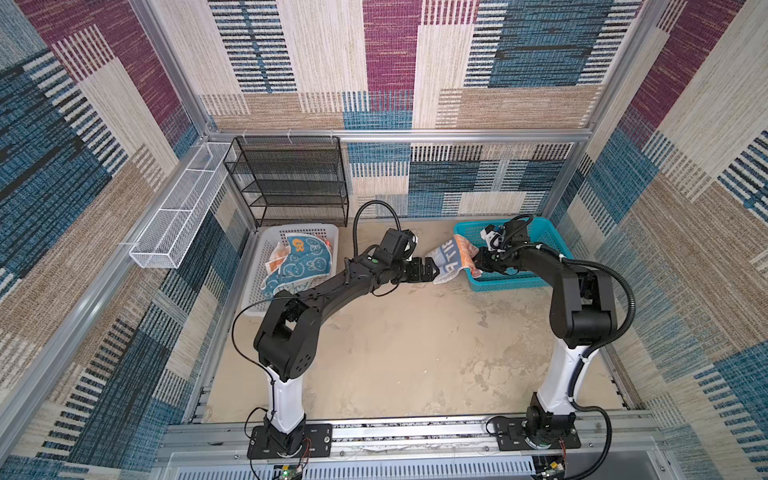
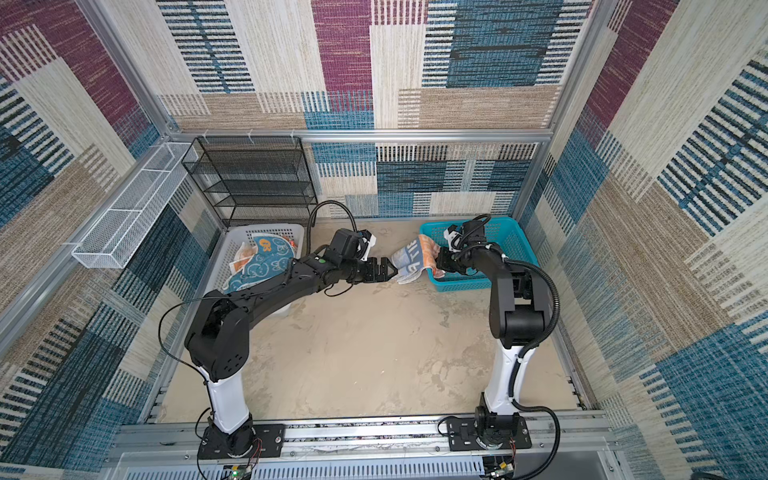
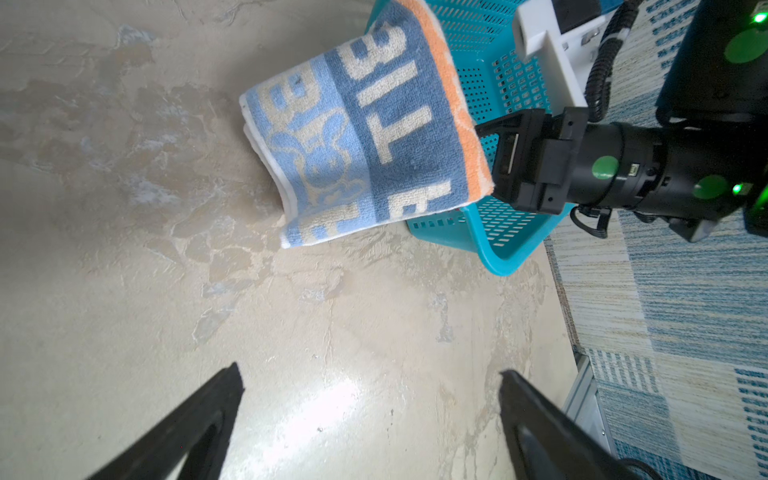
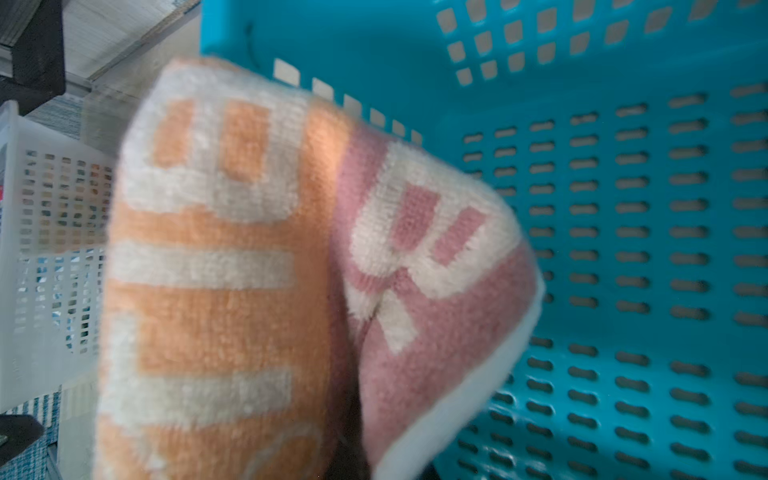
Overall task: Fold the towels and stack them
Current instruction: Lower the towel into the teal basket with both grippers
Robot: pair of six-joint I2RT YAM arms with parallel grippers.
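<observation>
The lettered towel (image 1: 452, 258) hangs in the air over the rim of the turquoise basket (image 1: 509, 284), on the basket's side that faces the middle of the table. It is doubled over, and its blue part with white letters and a rabbit figure reaches out from the basket above the bare table. The right gripper (image 1: 478, 262) is closed tightly on the towel's orange and pink edge, and it holds this edge just above the basket's rim. In the right wrist view the towel (image 4: 257, 270) fills the front, with the basket's slotted floor (image 4: 623, 232) behind it. The left gripper (image 1: 434, 269) stands at the towel's free end, on the side away from the turquoise basket. Its fingers (image 3: 216, 399) are spread wide and hold nothing, and in the left wrist view there is a clear gap between them and the towel (image 3: 361, 137). Well apart from the turquoise basket, across the table, a white basket (image 1: 266, 286) holds the rabbit towel (image 1: 301, 266) and, crumpled beside it, the orange towel (image 1: 275, 261).
</observation>
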